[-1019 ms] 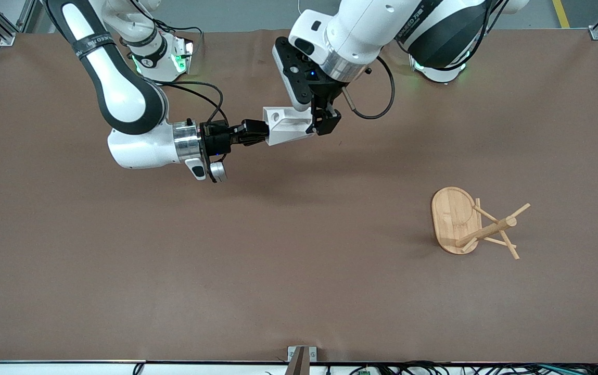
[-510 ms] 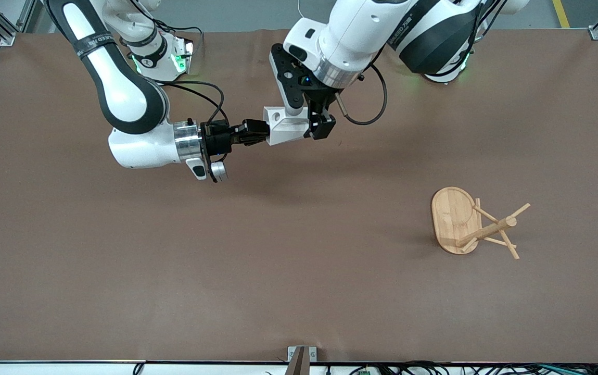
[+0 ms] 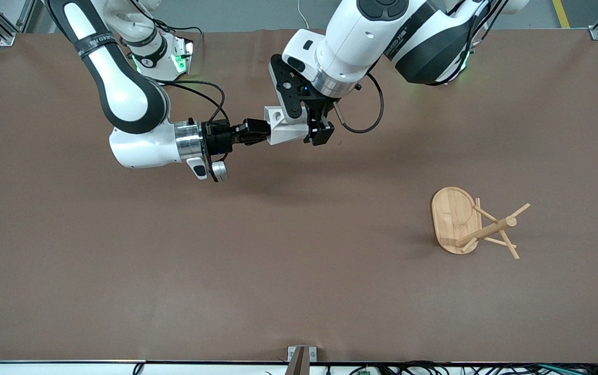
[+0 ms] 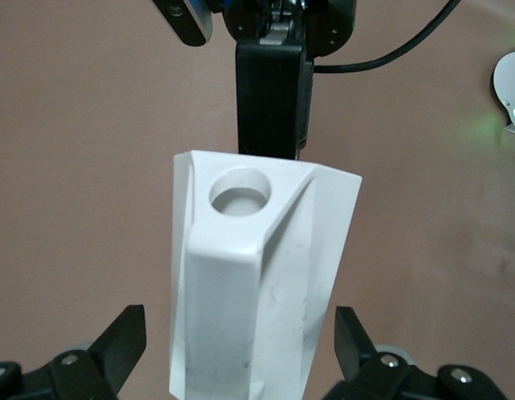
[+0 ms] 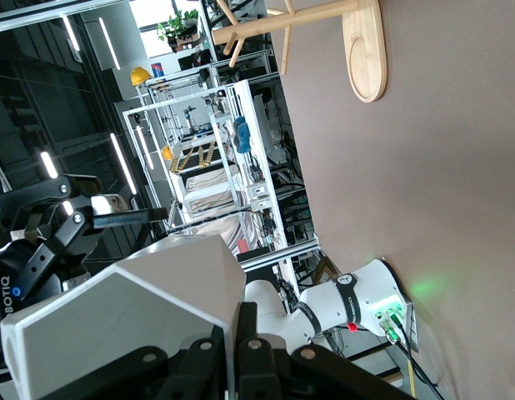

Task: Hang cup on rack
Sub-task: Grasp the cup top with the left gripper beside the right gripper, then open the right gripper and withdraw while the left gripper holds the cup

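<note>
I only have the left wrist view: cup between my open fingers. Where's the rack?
Observer: The rack stands upright toward the left arm's end of the table, pegs bare.
Operator: Is the cup resting on the table?
Observer: No. The cup is in the air, with the right gripper shut on one end.
Operator: How is my gripper approaching?
Observer: The left gripper comes from above, open astride the other end.

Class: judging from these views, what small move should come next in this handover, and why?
Probably the left gripper should close on the cup. Its fingers stand open on either side of the cup, while the right gripper holds it up, away from the rack.
</note>
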`<action>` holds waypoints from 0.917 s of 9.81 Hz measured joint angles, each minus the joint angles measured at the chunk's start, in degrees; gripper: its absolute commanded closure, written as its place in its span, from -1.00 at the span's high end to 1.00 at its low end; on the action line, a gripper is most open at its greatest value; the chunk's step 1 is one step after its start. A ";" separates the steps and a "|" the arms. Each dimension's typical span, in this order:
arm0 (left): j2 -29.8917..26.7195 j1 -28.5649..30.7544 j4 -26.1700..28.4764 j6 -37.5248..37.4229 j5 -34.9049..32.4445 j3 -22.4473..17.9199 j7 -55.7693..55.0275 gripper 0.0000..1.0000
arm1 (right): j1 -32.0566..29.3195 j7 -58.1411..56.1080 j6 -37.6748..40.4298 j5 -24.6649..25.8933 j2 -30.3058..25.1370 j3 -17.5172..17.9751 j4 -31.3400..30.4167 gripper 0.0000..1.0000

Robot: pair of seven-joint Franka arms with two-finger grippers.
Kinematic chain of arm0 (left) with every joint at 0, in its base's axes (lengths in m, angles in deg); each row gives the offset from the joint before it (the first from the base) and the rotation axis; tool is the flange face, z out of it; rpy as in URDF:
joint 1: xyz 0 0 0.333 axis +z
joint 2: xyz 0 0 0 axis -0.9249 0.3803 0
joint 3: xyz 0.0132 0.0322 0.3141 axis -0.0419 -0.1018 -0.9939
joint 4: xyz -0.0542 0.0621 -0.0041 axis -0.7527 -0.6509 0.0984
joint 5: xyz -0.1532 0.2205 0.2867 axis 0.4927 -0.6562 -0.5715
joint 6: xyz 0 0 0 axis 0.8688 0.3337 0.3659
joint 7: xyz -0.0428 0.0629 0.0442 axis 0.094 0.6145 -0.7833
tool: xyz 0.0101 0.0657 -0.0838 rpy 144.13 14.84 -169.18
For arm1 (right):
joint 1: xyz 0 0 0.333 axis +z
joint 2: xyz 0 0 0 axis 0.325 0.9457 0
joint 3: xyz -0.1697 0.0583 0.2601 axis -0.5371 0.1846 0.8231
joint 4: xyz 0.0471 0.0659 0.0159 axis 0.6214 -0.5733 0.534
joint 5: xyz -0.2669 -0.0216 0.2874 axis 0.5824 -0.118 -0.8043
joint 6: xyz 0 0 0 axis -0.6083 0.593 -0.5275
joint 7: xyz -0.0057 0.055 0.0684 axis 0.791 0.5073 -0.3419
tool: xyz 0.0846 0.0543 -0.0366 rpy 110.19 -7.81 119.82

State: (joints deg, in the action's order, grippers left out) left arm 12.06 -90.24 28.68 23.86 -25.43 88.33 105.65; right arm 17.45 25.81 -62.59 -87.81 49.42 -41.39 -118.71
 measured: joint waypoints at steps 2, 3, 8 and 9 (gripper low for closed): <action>0.48 -0.12 0.15 0.00 0.00 0.00 -0.12 0.99 | 0.00 -0.01 0.00 0.00 0.00 0.01 0.00 -0.98; 0.81 -0.11 0.15 0.00 -0.08 0.00 -0.12 0.77 | 0.00 -0.02 -0.30 0.01 0.01 0.00 -0.06 -0.98; 1.04 -0.69 0.13 -0.33 -1.84 0.10 0.09 -0.84 | 0.00 -0.84 -0.87 0.04 0.01 -0.06 -0.50 -0.98; 1.04 -0.69 0.13 -0.33 -1.85 0.10 0.09 -0.96 | 0.00 -0.90 -0.87 0.04 0.01 -0.06 -0.50 -0.98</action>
State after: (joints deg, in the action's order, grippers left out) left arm 13.10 -90.93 28.81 23.53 -27.28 88.43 105.74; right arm 17.44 24.91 -63.45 -87.77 49.43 -41.45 -119.21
